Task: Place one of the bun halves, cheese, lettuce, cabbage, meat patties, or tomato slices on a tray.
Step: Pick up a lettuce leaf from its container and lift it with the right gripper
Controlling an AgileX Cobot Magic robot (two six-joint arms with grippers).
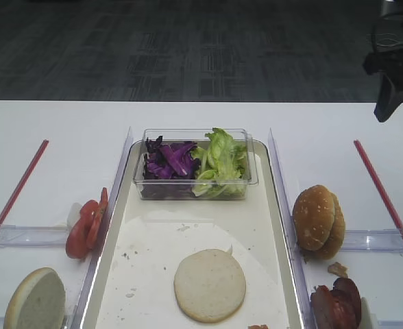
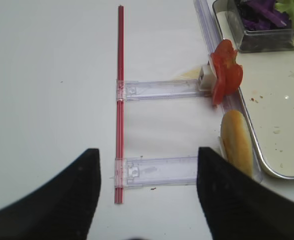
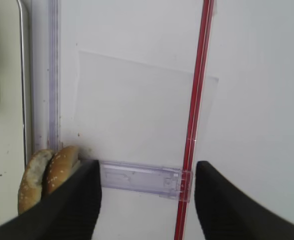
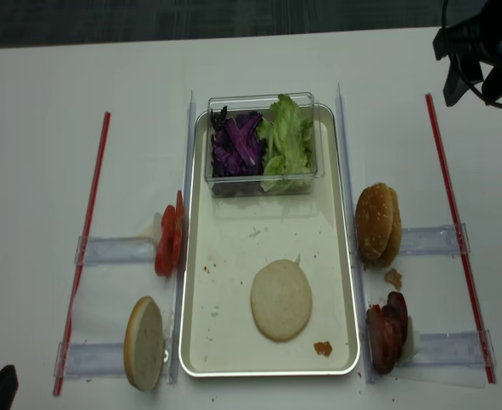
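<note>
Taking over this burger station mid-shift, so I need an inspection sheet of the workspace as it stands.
Surface: white table, red strips and clear plastic dividers at both sides.
Job's things: tray holds one bun half cut face up; clear box at its far end holds cabbage and lettuce. Tomato slices and another bun half left of tray; sesame bun halves and meat patties right.
Clutter: crumbs and a small reddish scrap on tray.
Grippers: right gripper open, empty, raised above the table; left gripper open, empty.
Cables: dark ones at the right arm.
Surroundings: dark patterned floor.
</note>
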